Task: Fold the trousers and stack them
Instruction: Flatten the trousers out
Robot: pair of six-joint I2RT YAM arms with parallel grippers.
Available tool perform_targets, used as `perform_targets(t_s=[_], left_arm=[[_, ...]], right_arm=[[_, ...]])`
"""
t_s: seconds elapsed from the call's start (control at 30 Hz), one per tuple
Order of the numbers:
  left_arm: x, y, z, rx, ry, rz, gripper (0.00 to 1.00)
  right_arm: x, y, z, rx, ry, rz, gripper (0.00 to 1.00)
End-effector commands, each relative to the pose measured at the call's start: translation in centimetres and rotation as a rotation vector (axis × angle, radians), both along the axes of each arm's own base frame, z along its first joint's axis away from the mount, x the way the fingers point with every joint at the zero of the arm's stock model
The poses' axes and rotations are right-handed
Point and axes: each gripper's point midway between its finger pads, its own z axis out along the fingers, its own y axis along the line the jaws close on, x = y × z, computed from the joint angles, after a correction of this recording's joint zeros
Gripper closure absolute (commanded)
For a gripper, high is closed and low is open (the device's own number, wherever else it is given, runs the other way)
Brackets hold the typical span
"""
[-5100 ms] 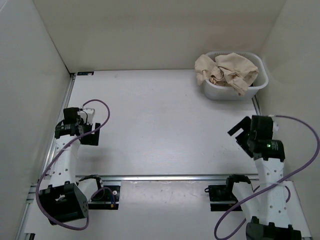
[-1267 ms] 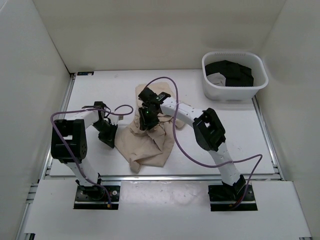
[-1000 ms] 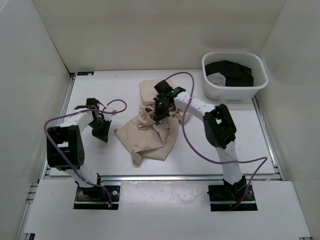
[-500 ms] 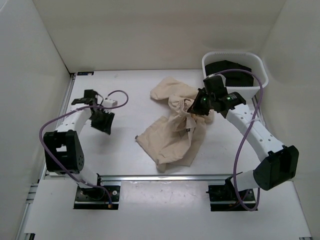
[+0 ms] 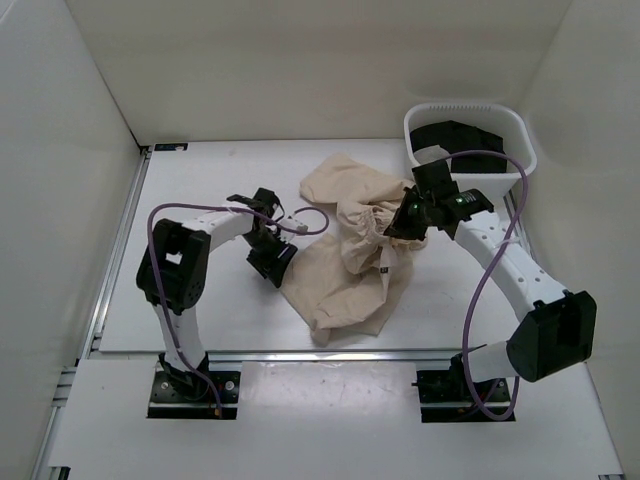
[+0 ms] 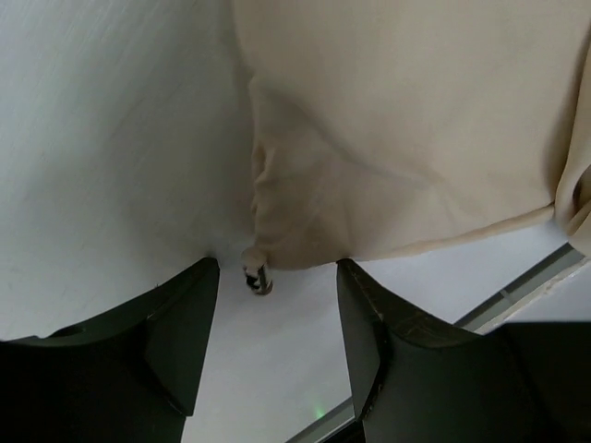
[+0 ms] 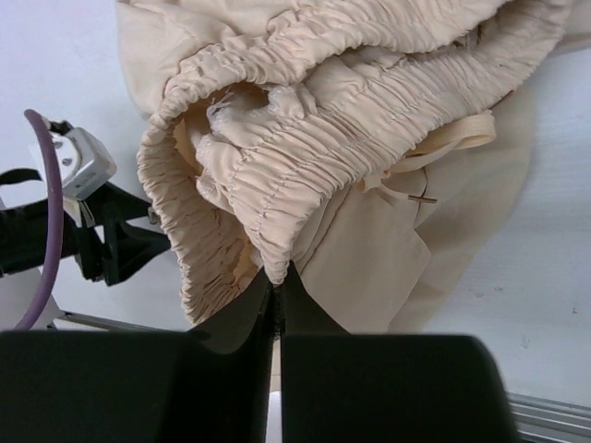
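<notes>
Right fingers [image 7: 242, 318] are pinching the limp, light trousers' [image 5: 345, 285] waistband [image 7: 277, 166]; I'm judging the corner [image 6: 277, 245] between the spread left fingers [image 6: 175, 323] graspable.

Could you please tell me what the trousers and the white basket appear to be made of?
The trousers: soft matte beige cloth, perhaps cotton; it wrinkles, drapes, and gathers at the waistband. The basket: rigid white plastic, seemingly, given its smooth moulded rim.

This looks like a robotics laboratory. A white table [image 5: 200, 190] stands inside white panels [image 5: 60, 150] (closed on three sides). The left arm [image 5: 215, 222] and right arm [image 5: 505, 265] are bolted at its near edge, beside a metal rail [image 5: 330, 356].
</notes>
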Motion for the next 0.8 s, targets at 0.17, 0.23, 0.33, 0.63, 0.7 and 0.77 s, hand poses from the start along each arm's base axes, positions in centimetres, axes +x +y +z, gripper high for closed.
perform_targets(t_s=[0.17, 0.23, 0.33, 0.63, 0.7, 0.77], left_arm=[[0.1, -3.1, -2.3, 0.027, -0.014, -0.059, 0.63], [0.1, -3.0, -2.3, 0.036, -0.018, -0.058, 0.86], [0.6, -2.4, -2.2, 0.07, -0.046, -0.055, 0.86], [5.3, 11.4, 5.6, 0.316, -0.379, 0.184, 0.86], [4.1, 14.4, 7.4, 0.343, -0.414, 0.24, 0.86], [2.9, 17.7, 8.1, 0.409, -0.422, 0.282, 0.86]], right_arm=[[0.0, -0.6, 0.3, -0.012, -0.028, -0.022, 1.0], [0.0, -0.8, 0.5, -0.021, -0.029, -0.029, 1.0], [0.0, -1.4, 0.6, -0.034, -0.033, -0.039, 1.0], [-3.3, -9.5, 3.9, -0.201, -0.038, -0.267, 0.93], [-5.3, -10.6, 3.5, -0.208, -0.009, -0.294, 0.9], [-6.4, -11.1, 3.2, -0.213, 0.004, -0.309, 0.89]])
